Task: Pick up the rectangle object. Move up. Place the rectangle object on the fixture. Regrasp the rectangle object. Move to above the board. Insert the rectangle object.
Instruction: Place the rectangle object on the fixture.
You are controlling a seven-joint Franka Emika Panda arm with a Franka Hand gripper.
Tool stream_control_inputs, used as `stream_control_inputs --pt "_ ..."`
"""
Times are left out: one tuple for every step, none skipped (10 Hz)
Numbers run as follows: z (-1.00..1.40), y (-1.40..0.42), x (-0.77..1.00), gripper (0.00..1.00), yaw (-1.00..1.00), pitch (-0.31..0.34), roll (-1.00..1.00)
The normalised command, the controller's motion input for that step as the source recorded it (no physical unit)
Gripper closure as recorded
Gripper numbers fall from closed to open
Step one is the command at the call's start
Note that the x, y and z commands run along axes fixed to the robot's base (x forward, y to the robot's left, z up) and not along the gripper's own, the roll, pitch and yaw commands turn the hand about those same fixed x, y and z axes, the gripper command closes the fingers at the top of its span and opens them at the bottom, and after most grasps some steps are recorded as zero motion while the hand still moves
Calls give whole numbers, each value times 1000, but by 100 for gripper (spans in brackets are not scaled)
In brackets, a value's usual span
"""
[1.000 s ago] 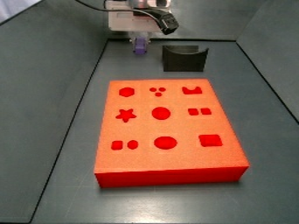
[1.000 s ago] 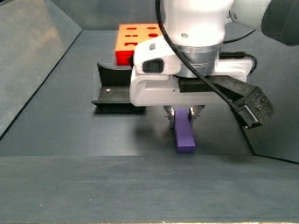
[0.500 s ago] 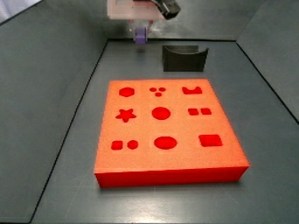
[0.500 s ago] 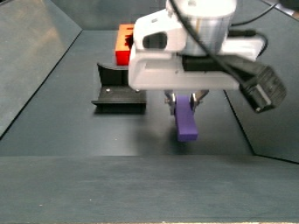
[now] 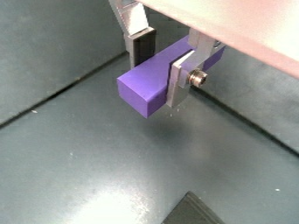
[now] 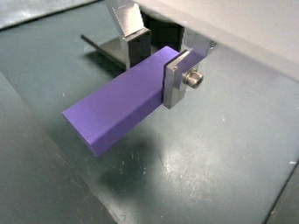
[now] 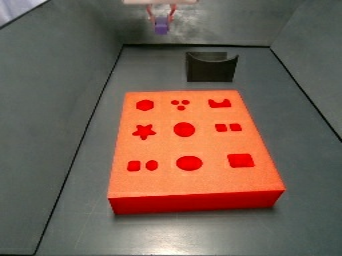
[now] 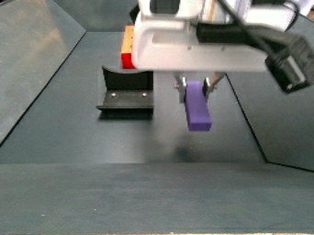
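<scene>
my gripper (image 8: 194, 84) hangs above the grey bench (image 8: 73, 138), near the end of the enclosure away from the board's main spread, and my jaws are clenched on the rectangle object (image 8: 196, 106). in both wrist views the purple block (image 5: 152, 80) sits between my silver fingers (image 5: 181, 79), held at one end so that most of its length sticks out past them (image 6: 119, 108). in a side view it hangs off the bench, clear of the surface, with a faint shadow on the bench under it. the fixture (image 8: 125, 97) stands on the bench just beside and below me, apart from the block. the board (image 7: 191, 146) lies flat on the bench with its darker cut-outs facing up; in a side view the fixture (image 7: 210, 66) stands just beyond its far edge, and my gripper (image 7: 163, 20) shows at the top of that view, holding the block (image 7: 162, 25).
</scene>
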Motion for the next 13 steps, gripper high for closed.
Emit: stream_control_inputs --pt "1000 -7 -22 100 14 77 90" --pt "1000 -7 -24 100 18 86 95" --pt "1000 -7 -29 100 18 87 96" --pt "1000 -7 -32 100 17 83 85" --pt "871 -3 -29 100 17 80 78" --pt "683 0 -20 100 18 79 72" --pt "538 1 -15 100 16 87 74" --pt "345 2 -4 100 20 98 74" --pt "247 3 1 100 19 103 70" --pt "-288 -1000 931 100 -110 201 144" --pt "-307 -1000 936 100 -106 202 140" --pt "-292 -978 1000 100 -58 157 146" --pt "-257 -904 1000 100 -29 125 140"
